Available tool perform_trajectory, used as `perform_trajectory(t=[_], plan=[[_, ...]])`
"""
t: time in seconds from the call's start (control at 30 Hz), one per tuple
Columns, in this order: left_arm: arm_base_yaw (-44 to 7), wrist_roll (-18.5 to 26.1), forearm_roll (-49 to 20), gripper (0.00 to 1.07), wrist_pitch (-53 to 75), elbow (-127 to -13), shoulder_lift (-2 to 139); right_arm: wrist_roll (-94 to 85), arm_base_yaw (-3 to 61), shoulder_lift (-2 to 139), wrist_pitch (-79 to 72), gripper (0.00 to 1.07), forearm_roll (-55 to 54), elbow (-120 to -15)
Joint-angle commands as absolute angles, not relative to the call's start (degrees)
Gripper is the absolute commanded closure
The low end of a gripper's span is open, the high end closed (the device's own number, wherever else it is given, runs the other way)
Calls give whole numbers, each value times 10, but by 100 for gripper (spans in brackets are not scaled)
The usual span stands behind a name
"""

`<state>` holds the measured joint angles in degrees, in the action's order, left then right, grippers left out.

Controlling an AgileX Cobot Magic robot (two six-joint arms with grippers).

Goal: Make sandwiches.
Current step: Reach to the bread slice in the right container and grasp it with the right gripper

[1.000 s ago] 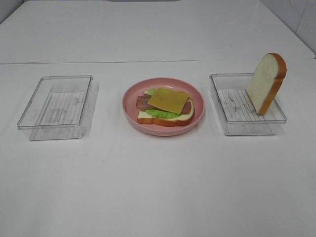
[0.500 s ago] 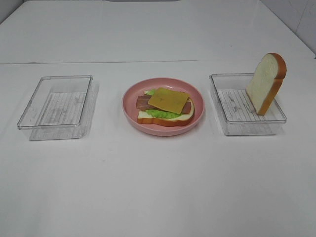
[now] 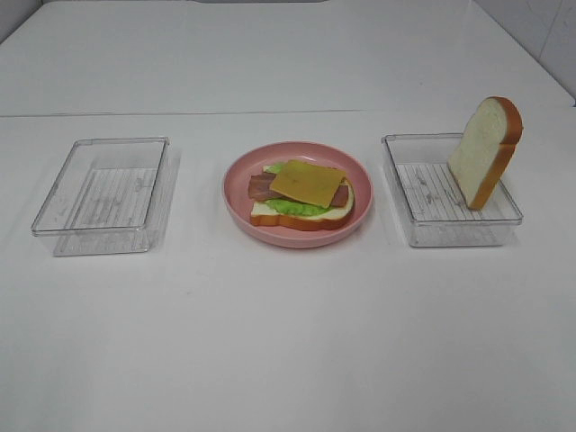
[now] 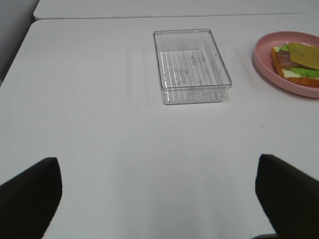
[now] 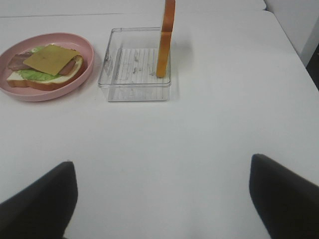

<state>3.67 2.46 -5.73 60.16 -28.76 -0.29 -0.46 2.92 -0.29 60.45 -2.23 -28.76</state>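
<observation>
Fingertips of both arms sit nearest, dark shapes at the edge of each wrist view: the left end effector (image 4: 159, 199) and the right end effector (image 5: 162, 196) are both spread wide and hold nothing, well above bare white tabletop (image 3: 288, 342). Neither arm shows in the high view.

Farther out, in the middle, the pink plate (image 3: 236, 193) carries the open sandwich (image 3: 301, 194): a bottom slice of bread, green lettuce, bacon strips, and a cheese slice (image 3: 309, 182) lying a little askew on top. Left of the plate sits a clear tray (image 3: 101, 193) with nothing in it. Right of the plate, a second clear tray (image 3: 447, 189) holds the last bread slice (image 3: 486, 151), standing on its edge and leaning toward the tray's far right side.

The lid slice looks like the only piece left to place. Its upright lean is the risk, I'd say: a nudge from one finger before the grip closes could tip it flat into the tray or over the rim, and the light tray might slide with it. Setting it down off-centre could also drag the loose cheese off the stack.
</observation>
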Motion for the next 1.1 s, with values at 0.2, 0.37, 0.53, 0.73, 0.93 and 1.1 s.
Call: perform_trajectory(t=[0.2, 0.37, 0.53, 0.73, 0.93, 1.1], plan=[[46, 20, -60, 8, 592, -286, -14, -8, 30, -12, 602, 23, -21, -286], [46, 20, -60, 8, 592, -286, -14, -8, 30, -12, 602, 23, -19, -286], [46, 20, -61, 8, 592, -286, -14, -8, 30, -12, 602, 23, -14, -286], [46, 20, -61, 8, 592, -286, -14, -8, 30, 32, 593, 23, 7, -293], [46, 20, -61, 8, 592, -286, -14, -4, 30, 203, 528, 23, 0, -341], [46, 20, -62, 8, 592, -286, -14, 0, 30, 353, 492, 23, -21, -414]])
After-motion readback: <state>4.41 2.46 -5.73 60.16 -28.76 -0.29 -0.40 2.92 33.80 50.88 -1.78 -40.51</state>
